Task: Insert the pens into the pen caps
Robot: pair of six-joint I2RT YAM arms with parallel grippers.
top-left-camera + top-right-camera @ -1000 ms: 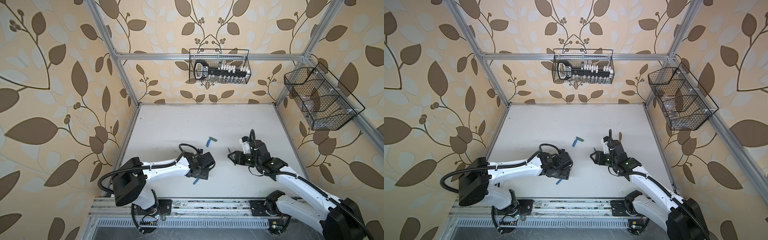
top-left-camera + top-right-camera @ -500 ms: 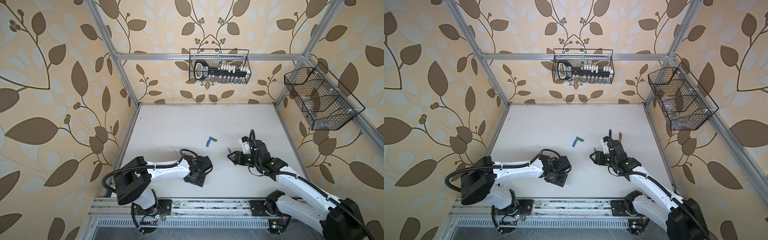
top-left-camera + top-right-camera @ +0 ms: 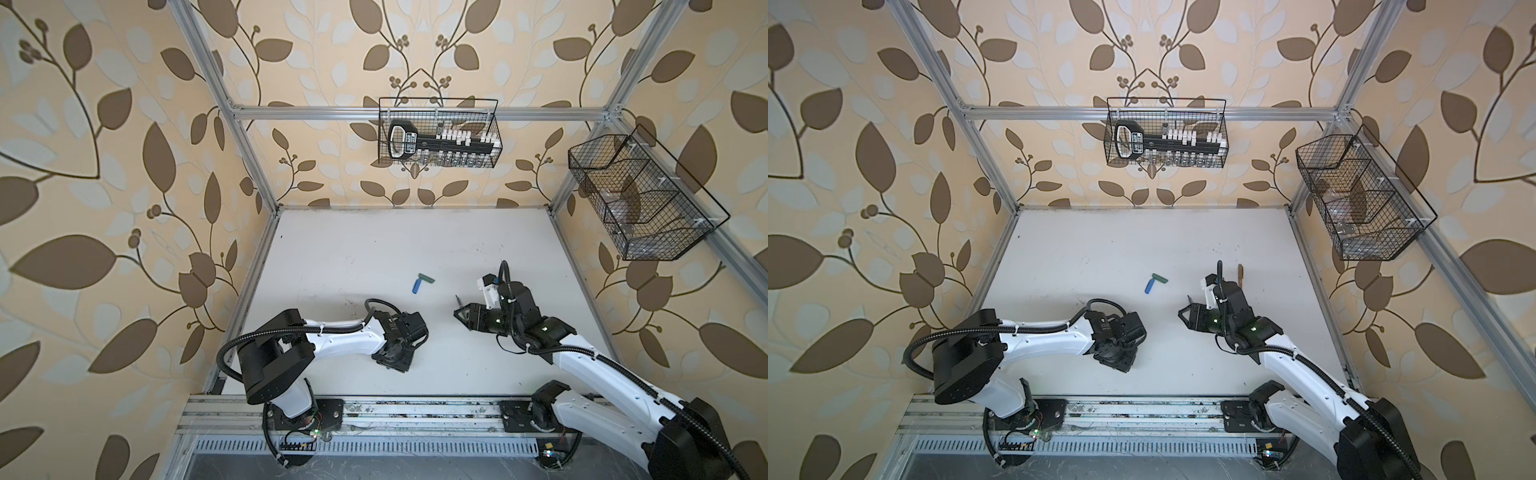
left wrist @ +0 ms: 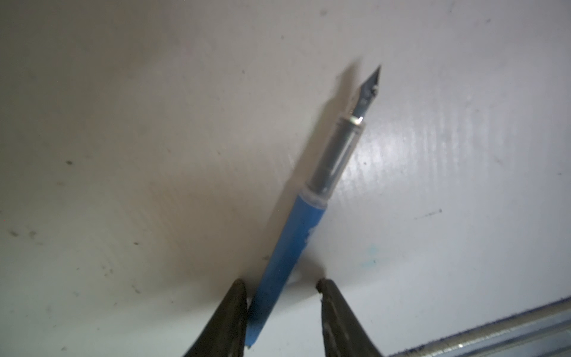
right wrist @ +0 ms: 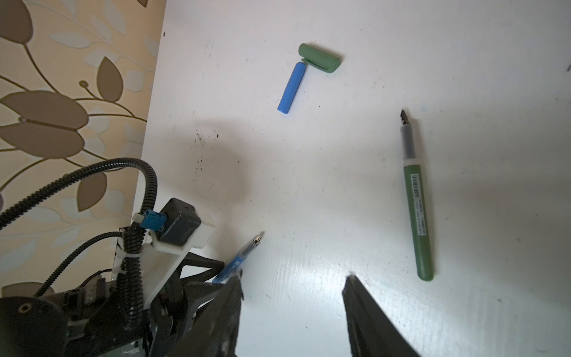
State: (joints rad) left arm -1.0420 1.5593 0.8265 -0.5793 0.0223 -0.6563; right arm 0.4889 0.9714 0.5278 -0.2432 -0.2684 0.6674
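Note:
A blue pen (image 4: 296, 235) lies on the white table (image 3: 374, 249), its dark tip pointing away from my left gripper (image 4: 280, 282). The jaws straddle the barrel's rear end: one finger touches it, the other stands a gap away. In the top views this gripper (image 3: 395, 361) points down near the front edge. My right gripper (image 5: 294, 275) hovers open and empty, with a green pen (image 5: 417, 216) lying beside it. A blue pen cap (image 3: 417, 286) and a green pen cap (image 3: 427, 279) touch at mid-table. An orange-brown pen (image 3: 1241, 275) lies behind the right wrist.
A wire basket (image 3: 438, 133) with a black tool hangs on the back wall. A second wire basket (image 3: 640, 199) hangs on the right wall. An aluminium rail (image 3: 374, 409) runs along the table's front edge, close to the left gripper.
My left gripper moved toward the front edge and down over the blue pen, and its jaws narrowed around the barrel. The right arm stayed where it was.

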